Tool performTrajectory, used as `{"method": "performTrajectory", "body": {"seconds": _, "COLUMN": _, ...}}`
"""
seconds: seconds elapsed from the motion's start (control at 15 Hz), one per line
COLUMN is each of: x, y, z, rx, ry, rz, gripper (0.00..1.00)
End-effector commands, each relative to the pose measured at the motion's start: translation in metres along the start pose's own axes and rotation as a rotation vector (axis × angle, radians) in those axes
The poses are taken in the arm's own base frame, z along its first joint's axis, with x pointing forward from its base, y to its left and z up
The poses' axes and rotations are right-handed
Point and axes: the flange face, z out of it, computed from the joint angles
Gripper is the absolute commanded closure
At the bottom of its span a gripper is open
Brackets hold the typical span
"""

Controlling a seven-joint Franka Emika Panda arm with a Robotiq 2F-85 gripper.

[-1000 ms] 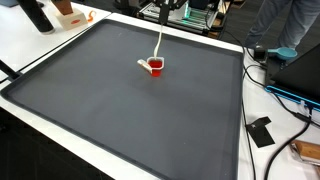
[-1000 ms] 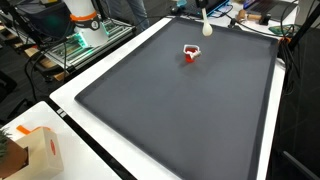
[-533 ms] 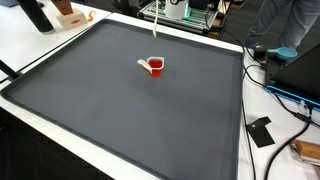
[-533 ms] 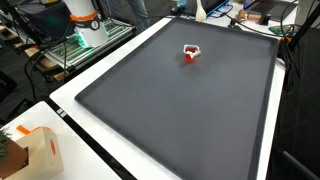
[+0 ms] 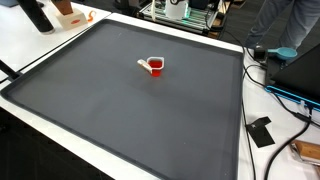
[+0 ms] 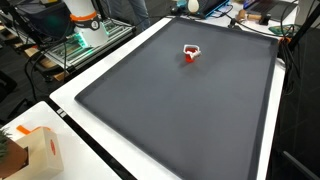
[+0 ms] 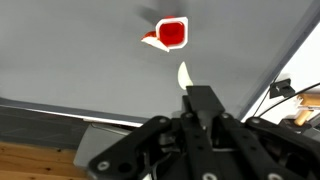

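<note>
A small red cup stands on the dark grey mat toward its far side, with a white piece at its rim. In the wrist view the cup lies well beyond my gripper. The jaws stand closed together on a white spoon, whose pale tip pokes out past the fingers and hangs in the air short of the cup. In an exterior view only a white bit of the spoon shows at the top edge. The gripper itself is out of both exterior views.
White table surface rings the mat. A cardboard box sits at one near corner and a metal rack stands beside the table. Cables, a black flat object and a person are along the other side.
The white spoon has risen from just above the red cup, up and toward the far edge, and has almost left the exterior views. The cup has not moved.
</note>
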Motion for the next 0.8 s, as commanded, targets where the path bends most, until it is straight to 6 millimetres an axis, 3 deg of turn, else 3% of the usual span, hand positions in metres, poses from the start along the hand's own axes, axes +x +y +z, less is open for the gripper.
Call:
{"method": "performTrajectory", "body": {"seconds": 0.0, "x": 0.001, "y": 0.001, "z": -0.001, "rx": 0.001, "ry": -0.001, "rz": 0.002, "gripper": 0.88}}
{"method": "performTrajectory", "body": {"seconds": 0.33, "x": 0.0, "y": 0.001, "z": -0.001, "rx": 0.002, "ry": -0.002, "rz": 0.002, "gripper": 0.88}}
{"method": "performTrajectory", "body": {"seconds": 0.4, "x": -0.001, "y": 0.011, "z": 0.011, "rx": 0.027, "ry": -0.019, "rz": 0.011, "gripper": 0.97}}
{"method": "performTrajectory", "body": {"seconds": 0.73, "x": -0.007, "y": 0.026, "z": 0.05, "rx": 0.105, "ry": -0.038, "rz": 0.015, "gripper": 0.97}}
